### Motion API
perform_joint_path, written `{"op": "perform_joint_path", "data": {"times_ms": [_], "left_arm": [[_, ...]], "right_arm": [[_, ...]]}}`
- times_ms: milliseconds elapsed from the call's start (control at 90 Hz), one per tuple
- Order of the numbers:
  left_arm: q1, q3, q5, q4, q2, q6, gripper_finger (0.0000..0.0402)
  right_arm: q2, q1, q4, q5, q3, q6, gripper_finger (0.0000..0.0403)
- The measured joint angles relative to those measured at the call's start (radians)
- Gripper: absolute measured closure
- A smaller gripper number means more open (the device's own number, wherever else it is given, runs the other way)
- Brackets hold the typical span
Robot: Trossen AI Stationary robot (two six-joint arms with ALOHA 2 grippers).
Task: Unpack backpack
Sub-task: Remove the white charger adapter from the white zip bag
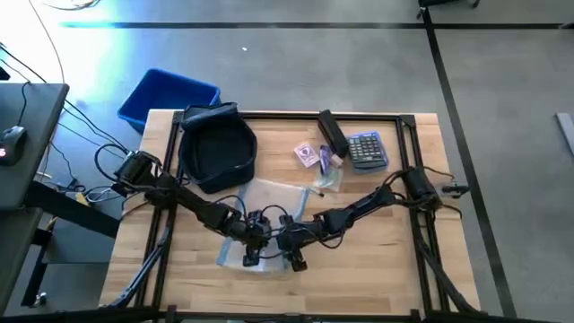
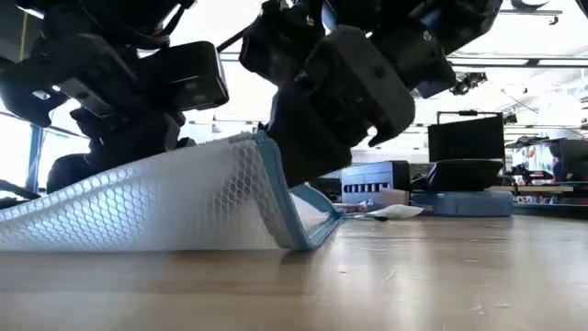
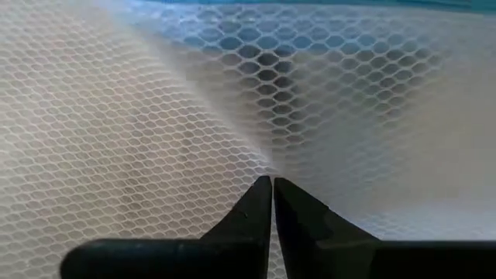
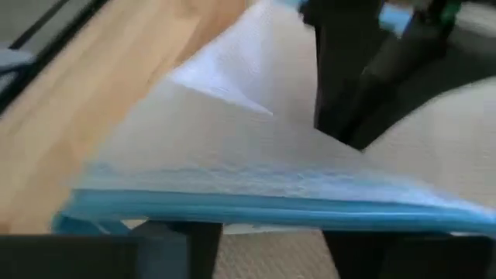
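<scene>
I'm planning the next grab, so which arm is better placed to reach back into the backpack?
Probably the left. The backpack sits on the left arm's side of the table. The left gripper is pinched on the mesh pouch, though, and the right gripper is there too.

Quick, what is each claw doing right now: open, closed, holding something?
Left claw: closed, pinching the mesh pouch.
Right claw: at the pouch's blue edge; cannot be told.

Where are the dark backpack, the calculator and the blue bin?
backpack (image 1: 218, 148): high view, on its dark fabric middle.
calculator (image 1: 366, 150): high view, on its keypad.
blue bin (image 1: 169, 93): high view, on its inner floor, beyond the table's far left corner.
</scene>
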Motion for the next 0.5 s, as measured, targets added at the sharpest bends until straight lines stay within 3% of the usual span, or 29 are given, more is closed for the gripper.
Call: {"op": "perform_joint_path", "data": {"times_ms": [133,233,500], "left_arm": [[0.0,0.0,-0.001,0.001,0.0,0.0,0.0402],[0.0,0.0,0.0,0.002,0.0,0.0,0.0402],[-0.002,0.0,-0.001,-0.016,-0.001,0.0,0.0402]], "right_arm": [[-0.003,-0.002,-0.018,-0.044,0.014,-0.007,0.0338],[-0.004,-0.003,-0.131,-0.078,0.051,-0.026,0.0391],[-0.007,0.014,-0.432,-0.035,0.169,-0.077,0.0402]]}}
